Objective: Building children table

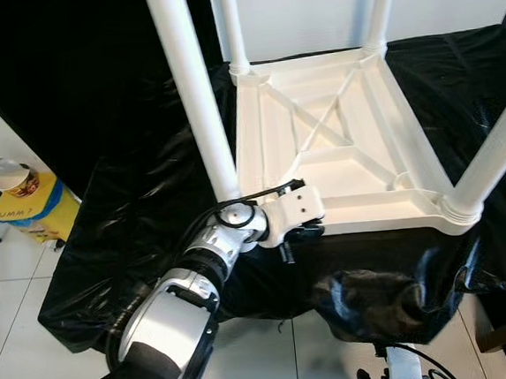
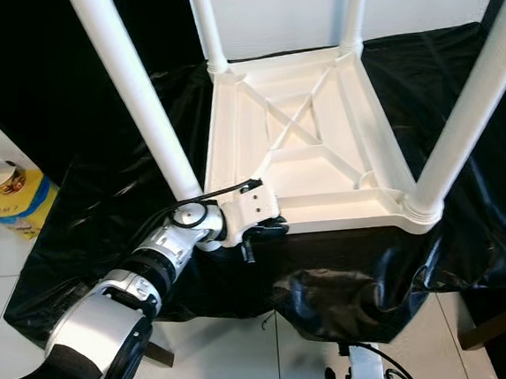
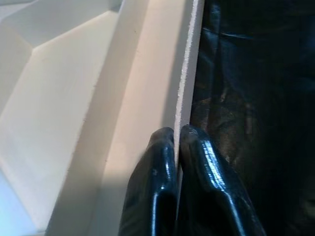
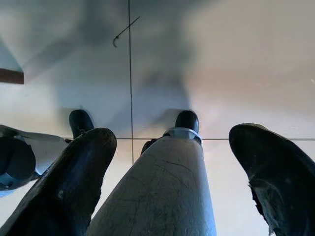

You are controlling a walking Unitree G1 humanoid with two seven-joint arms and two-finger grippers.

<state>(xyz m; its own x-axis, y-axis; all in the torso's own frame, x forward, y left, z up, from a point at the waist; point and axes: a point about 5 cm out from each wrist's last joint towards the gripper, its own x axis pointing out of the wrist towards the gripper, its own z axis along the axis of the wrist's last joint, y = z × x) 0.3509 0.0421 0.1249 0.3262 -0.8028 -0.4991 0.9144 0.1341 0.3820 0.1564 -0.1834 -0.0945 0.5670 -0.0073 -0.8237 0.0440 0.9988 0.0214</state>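
Fingers of the left gripper (image 3: 176,147) are being clamped on the near rim, at six o'clock, of the upturned table (image 1: 328,138); right gripper (image 4: 172,162) fingers are being held apart over the floor.

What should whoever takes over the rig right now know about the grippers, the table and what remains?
Left gripper: shut on the near rim of the table, one finger inside the rim, one outside against the black sheet.
Right gripper: open, hanging idle over the tiled floor.
Table: upside down on the black sheet, underside up.
Done: four legs stand in the corner sockets, including the near left leg and near right leg.
Left: seating of the legs cannot be judged from here; check them, then the table probably needs turning upright.
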